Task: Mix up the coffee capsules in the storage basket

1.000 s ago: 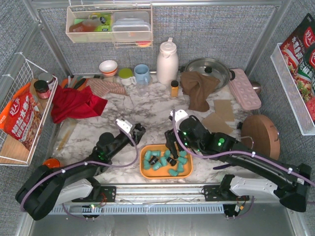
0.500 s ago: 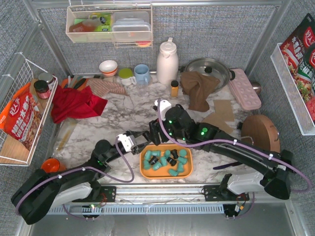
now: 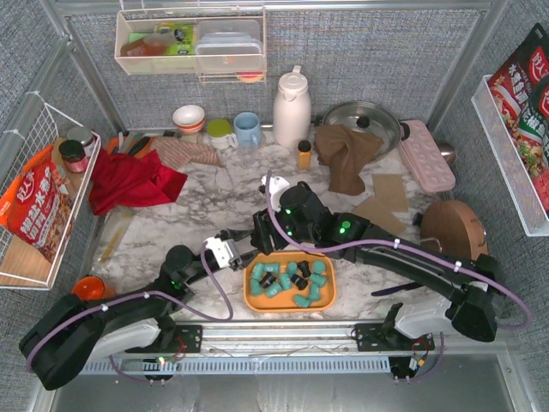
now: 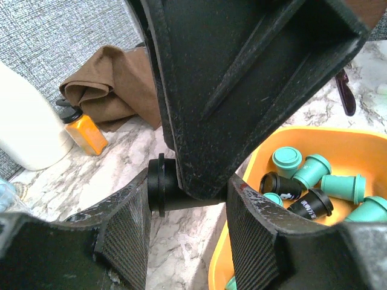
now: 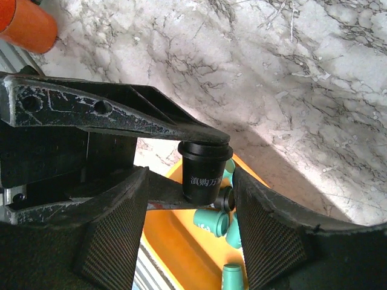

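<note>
**Step in hand:** two-arm transfer of one pod, just off the far-left corner of the basket [image 3: 283, 306], above the tabletop [image 3: 214, 202].

**Left gripper [image 4: 188, 196]:** jaws narrow, set to one pod length. The black capsule [image 5: 205, 175] sits end to end between them, rim against one finger and base toward the other. This reads as a clamped hold, though the base contact is hidden in the left wrist view. Holding by the ends leaves the tapered side wall free for the other arm.

**Right gripper [image 5: 190, 181]:** jaws straddle the same capsule across its side wall, crosswise to the left jaws. One finger lies close to the wall and a gap shows on the other side. Judged unclamped, at medium width. The crossed arrangement prevents the two finger pairs from fouling each other.

**Capsules [image 3: 292, 279]:** loose inside the basket, jumbled on their sides, mostly teal with a few black. Lifting one clear and setting it back elsewhere in the basket would reorder the lot. Mixing is judged unfinished.

**Materials:**
- The black capsule is a smooth matt tapered cup with a flanged rim and white print.
- The basket is glossy orange plastic, shallow, with rounded corners.
- The pads [image 5: 115, 235] carry a fine woven texture for grip, and the finger backs are scratched black plastic.
- The tabletop has a smooth grey-veined marble finish.
</note>
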Tool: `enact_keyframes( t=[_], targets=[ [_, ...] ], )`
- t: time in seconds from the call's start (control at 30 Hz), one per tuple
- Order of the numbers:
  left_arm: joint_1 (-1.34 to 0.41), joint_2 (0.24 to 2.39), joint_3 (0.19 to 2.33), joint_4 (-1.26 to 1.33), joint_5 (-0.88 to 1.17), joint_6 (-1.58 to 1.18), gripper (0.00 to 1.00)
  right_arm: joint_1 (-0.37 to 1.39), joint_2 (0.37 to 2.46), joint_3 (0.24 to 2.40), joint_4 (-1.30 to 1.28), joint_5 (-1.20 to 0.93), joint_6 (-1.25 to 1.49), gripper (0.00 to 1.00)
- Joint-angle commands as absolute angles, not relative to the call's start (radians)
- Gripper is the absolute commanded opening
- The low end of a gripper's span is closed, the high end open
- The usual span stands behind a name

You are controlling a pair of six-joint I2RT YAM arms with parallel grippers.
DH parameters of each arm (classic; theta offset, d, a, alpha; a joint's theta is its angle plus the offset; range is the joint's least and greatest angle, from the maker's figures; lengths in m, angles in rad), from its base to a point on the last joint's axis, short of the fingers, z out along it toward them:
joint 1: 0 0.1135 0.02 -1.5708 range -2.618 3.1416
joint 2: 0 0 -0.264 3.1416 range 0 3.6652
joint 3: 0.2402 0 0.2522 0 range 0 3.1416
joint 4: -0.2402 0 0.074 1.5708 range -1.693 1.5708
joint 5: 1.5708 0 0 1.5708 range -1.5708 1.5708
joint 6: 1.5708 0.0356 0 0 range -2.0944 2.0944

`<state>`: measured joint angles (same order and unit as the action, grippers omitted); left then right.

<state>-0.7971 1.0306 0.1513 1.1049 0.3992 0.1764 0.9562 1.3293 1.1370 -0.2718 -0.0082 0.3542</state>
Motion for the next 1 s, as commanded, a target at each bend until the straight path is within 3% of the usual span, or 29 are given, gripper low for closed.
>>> enact_keyframes(
  t=[0.0,0.97],
  targets=[
    [-0.802,1.025,0.161,1.164,0.41,0.176,0.51,0.957,1.342,1.136,-0.23,-0.024,0.373,0.61],
    [-0.816,1.007,0.168,1.157,0.399,0.2,0.52,0.959,1.395,1.115,-0.172,-0.048,0.431,0.53]
  ],
)
